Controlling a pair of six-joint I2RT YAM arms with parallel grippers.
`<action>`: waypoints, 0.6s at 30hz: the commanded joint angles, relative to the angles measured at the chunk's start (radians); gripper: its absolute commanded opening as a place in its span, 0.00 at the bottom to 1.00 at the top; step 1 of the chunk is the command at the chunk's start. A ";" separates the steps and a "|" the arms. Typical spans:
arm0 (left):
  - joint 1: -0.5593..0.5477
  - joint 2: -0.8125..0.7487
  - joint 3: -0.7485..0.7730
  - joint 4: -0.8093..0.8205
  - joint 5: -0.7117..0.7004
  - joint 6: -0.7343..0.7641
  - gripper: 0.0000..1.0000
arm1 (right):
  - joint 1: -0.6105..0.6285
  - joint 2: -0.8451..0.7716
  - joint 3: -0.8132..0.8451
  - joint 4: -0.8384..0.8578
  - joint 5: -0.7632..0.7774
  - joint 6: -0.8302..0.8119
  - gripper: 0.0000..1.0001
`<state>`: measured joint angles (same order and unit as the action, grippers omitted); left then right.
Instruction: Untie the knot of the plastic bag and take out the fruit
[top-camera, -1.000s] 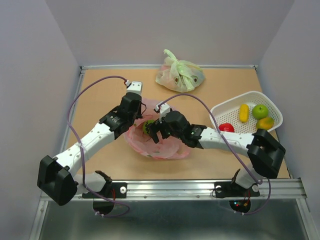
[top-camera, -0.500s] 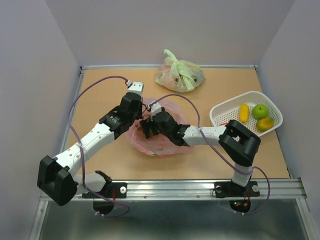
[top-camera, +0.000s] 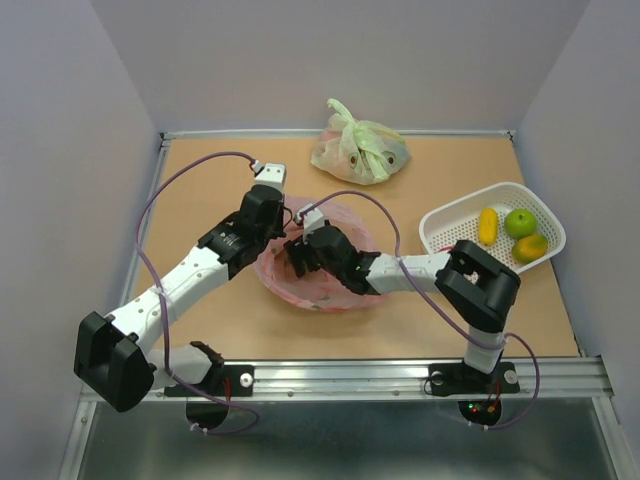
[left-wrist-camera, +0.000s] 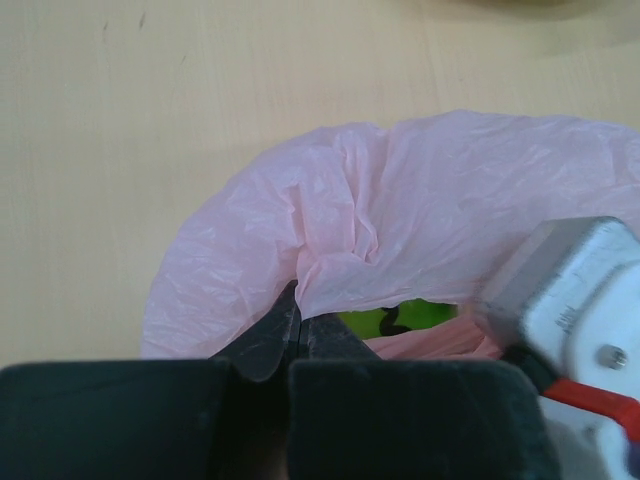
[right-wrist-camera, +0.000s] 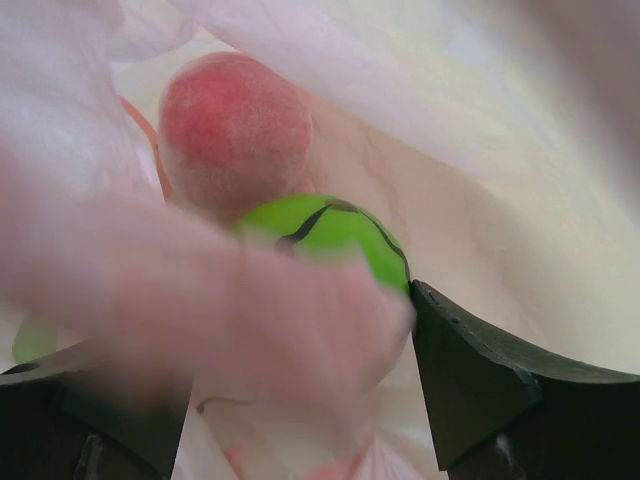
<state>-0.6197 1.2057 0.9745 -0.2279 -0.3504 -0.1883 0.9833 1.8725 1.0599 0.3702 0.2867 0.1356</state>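
The pink plastic bag (top-camera: 322, 283) lies open in the middle of the table. My left gripper (top-camera: 278, 238) is shut on the bag's rim (left-wrist-camera: 330, 270) and holds the mouth up. My right gripper (top-camera: 298, 258) is inside the bag, open. In the right wrist view its fingers (right-wrist-camera: 470, 380) stand either side of the green striped melon (right-wrist-camera: 335, 238), and the right finger touches the melon's edge. A pinkish fruit (right-wrist-camera: 235, 125) lies behind the melon. A blurred fold of bag hides the left finger's tip. The melon also shows through the bag mouth in the left wrist view (left-wrist-camera: 400, 318).
A white basket (top-camera: 450, 222) at the right holds a yellow banana (top-camera: 487, 225), a green apple (top-camera: 519, 222) and an orange piece (top-camera: 531, 246). A knotted pale green bag (top-camera: 358, 152) with fruit lies at the back. My right forearm (top-camera: 420, 268) stretches between basket and pink bag.
My right gripper has moved left and deeper into the pink bag, and its elbow has swung in front of the basket. The left gripper has kept its hold on the rim.
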 joint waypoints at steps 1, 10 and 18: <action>0.008 -0.043 -0.010 0.022 -0.053 0.010 0.00 | 0.002 -0.143 -0.064 0.058 -0.018 -0.033 0.07; 0.024 -0.040 -0.013 0.024 -0.085 0.003 0.00 | 0.000 -0.426 -0.175 -0.060 -0.162 -0.099 0.03; 0.037 -0.018 -0.013 0.021 -0.104 0.001 0.00 | 0.000 -0.663 -0.212 -0.083 0.015 -0.125 0.01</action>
<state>-0.5888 1.1957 0.9745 -0.2279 -0.4217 -0.1886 0.9833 1.2900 0.8703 0.2867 0.1600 0.0441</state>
